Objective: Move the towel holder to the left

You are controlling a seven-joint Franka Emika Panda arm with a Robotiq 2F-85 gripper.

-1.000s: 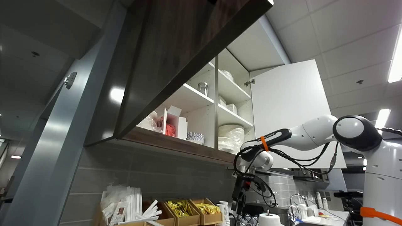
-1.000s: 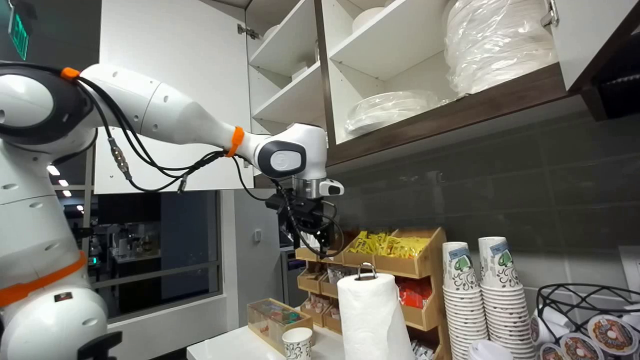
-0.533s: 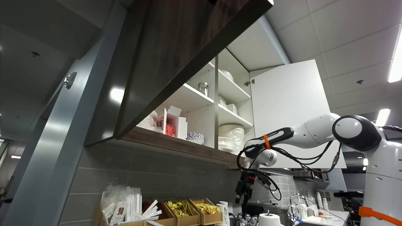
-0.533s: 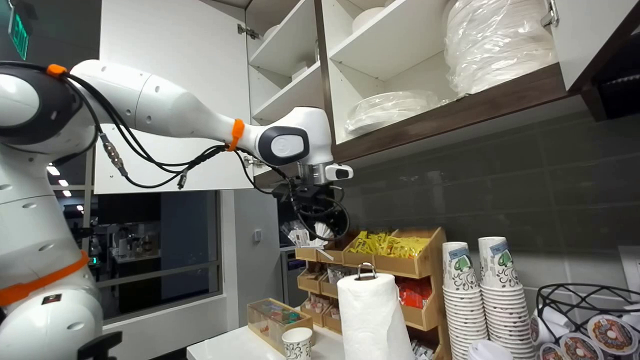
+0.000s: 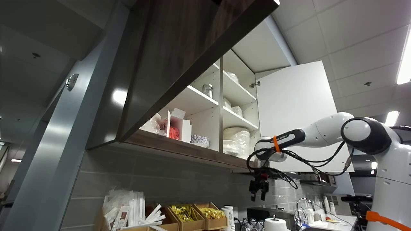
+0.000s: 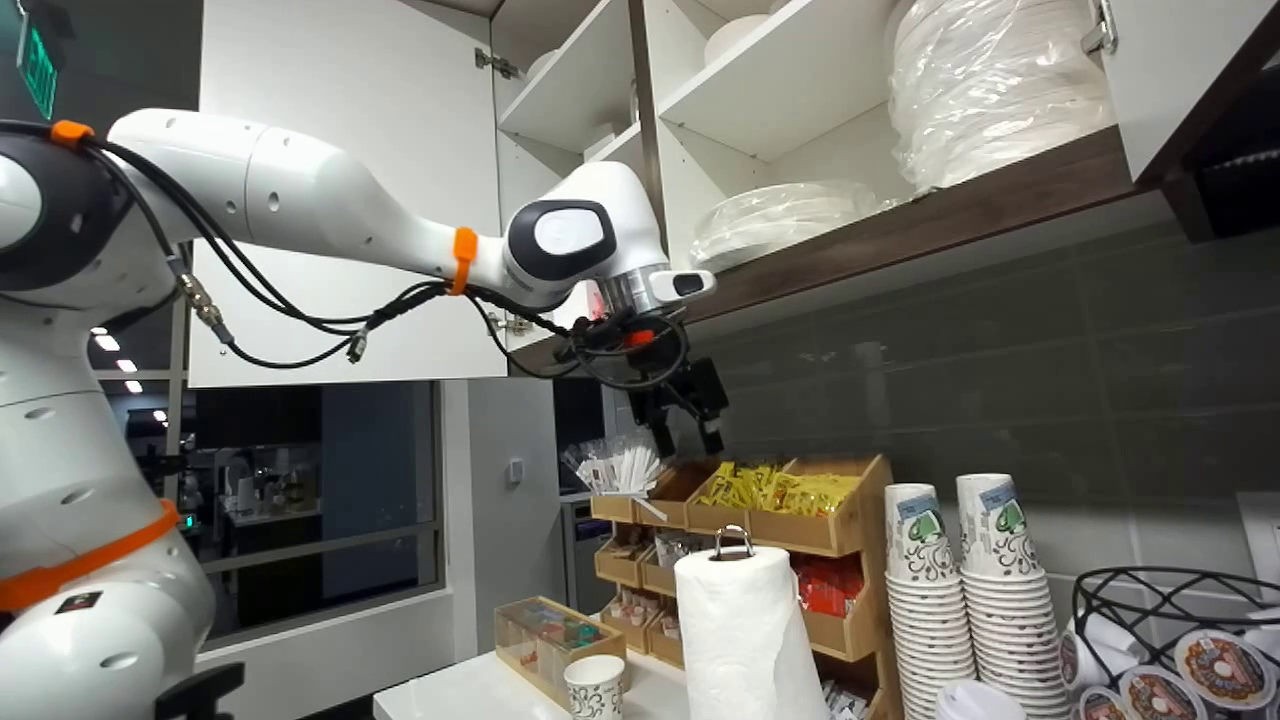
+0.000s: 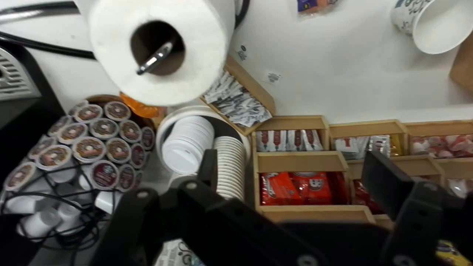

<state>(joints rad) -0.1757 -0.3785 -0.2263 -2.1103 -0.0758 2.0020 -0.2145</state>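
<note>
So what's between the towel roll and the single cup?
The wrist view shows mostly white counter between the roll and the cup, plus two patches of print and a purple-and-orange packet cut off by the picture's top edge.

"EMIKA" stands on the forearm (image 5: 313, 133) — the green sign (image 6: 39, 68) is too blurred

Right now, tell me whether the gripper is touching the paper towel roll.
Apart. In an exterior view the gripper hangs above the paper towel roll, with part of the wooden organizer showing between them.
</note>
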